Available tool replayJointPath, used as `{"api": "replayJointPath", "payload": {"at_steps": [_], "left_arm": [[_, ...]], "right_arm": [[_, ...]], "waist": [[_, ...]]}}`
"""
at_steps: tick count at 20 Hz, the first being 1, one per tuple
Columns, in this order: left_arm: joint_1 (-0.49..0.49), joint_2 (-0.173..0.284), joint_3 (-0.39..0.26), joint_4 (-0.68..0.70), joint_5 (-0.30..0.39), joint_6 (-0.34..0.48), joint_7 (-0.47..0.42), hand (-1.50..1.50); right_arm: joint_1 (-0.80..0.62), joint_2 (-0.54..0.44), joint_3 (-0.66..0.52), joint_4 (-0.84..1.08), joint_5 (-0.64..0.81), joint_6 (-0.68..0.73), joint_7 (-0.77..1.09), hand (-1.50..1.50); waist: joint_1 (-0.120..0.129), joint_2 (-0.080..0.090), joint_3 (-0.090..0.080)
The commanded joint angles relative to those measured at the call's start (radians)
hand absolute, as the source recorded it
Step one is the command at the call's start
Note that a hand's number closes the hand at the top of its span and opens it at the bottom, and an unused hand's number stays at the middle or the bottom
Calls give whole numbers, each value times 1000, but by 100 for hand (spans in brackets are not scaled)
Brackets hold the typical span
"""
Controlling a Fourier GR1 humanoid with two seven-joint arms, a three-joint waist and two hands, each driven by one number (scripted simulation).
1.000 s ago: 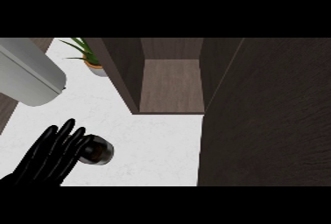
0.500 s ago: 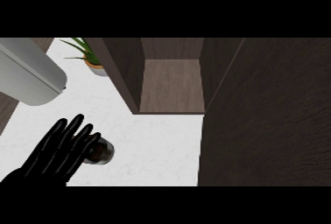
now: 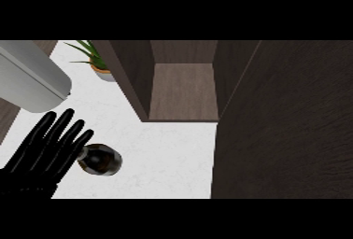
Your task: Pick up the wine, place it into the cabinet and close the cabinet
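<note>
The wine bottle (image 3: 102,159) stands upright on the white counter (image 3: 165,158), seen from above as a dark round shape. My left hand (image 3: 48,151) is at the lower left, fingers straight and spread, pointing away from me. It lies against the bottle's left side and hides part of it. The dark wood cabinet (image 3: 185,91) stands open behind the bottle to the right, with its inner shelf bare. Its door (image 3: 289,121) is swung out and fills the right side of the view. My right hand does not show.
A large grey cylinder (image 3: 27,74) juts in at the upper left, above my hand. A potted plant (image 3: 96,60) stands at the back beside the cabinet's left wall (image 3: 131,79). White counter lies between the bottle and the cabinet's opening.
My left hand has slid forward and a little to the left, coming up along the bottle's left side. The bottle, cabinet and door have not moved.
</note>
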Motion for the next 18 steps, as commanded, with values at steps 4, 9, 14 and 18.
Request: {"api": "replayJointPath", "payload": {"at_steps": [4,9,14,18], "left_arm": [[-15,72,185,-197,150,34,116,-150],[-17,83,274,-155,205,-19,104,-150],[-99,96,383,-35,236,-36,102,-150],[-73,103,427,20,262,-89,99,-150]], "right_arm": [[52,-3,-47,-97,-53,7,18,-150],[18,-3,-67,-92,-45,-8,32,-150],[-42,1,-41,-62,-33,-22,69,-150],[47,1,-21,-202,-16,-31,112,-150]], "waist": [[-1,-1,1],[3,-1,0],[1,2,0],[-7,-1,0]]}}
